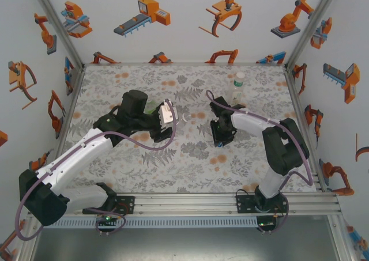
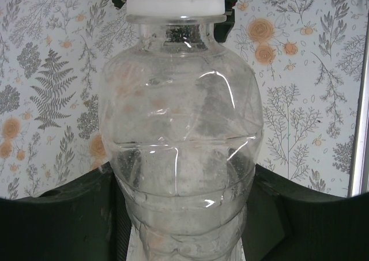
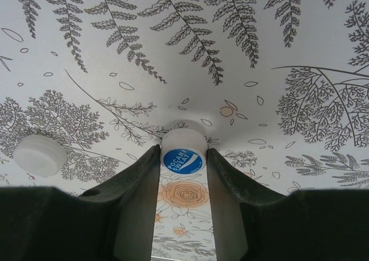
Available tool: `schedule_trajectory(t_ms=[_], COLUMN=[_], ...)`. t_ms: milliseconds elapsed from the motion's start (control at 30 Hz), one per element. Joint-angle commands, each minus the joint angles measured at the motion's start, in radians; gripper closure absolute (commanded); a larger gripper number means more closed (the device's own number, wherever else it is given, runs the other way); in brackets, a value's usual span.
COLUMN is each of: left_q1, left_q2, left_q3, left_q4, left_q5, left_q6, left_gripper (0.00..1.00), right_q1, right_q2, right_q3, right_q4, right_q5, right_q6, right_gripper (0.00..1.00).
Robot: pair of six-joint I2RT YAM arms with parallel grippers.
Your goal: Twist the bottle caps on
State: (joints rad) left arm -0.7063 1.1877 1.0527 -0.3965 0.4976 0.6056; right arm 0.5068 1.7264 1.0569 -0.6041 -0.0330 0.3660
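The right wrist view shows the right gripper (image 3: pixel 183 153) clamped on the blue cap (image 3: pixel 183 159) on the table (image 3: pixel 277 53), a pale cap (image 3: pixel 39 155) nearby; the left wrist view shows the left gripper (image 2: pixel 183 180) clamped round the clear bottle (image 2: pixel 181 128); the top view adds the green-banded bottle (image 1: pixel 238 85), upright, far right.

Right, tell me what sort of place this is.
Likely a robot lab's enclosed test cell: white walls printed with orange cartoon robot arms, a silver aluminium frame rail carrying two white-and-black robot arms, left and right, and a grey floral-patterned tabletop.
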Motion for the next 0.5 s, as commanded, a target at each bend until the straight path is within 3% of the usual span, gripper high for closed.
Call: schedule_trajectory(t_ms=[0,300,467], left_q1=[0.002,0.001,0.0], left_q2=[-0.005,-0.006,-0.004], left_q3=[0.011,0.011,0.013], left_q4=[0.007,0.005,-0.003], left_q5=[0.029,0.027,0.023], left_q6=[-0.009,-0.006,0.0], left_gripper=[1.0,1.0,1.0], right_q1=[-0.007,-0.007,-0.007], right_q2=[0.0,-0.078,-0.182], right_q3=[0.011,0.008,0.001], right_q4=[0.001,-0.009,0.027], right_q5=[0.022,0.017,-0.06], right_q6=[-0.008,-0.015,-0.06], right_gripper=[0.65,0.74,0.77])
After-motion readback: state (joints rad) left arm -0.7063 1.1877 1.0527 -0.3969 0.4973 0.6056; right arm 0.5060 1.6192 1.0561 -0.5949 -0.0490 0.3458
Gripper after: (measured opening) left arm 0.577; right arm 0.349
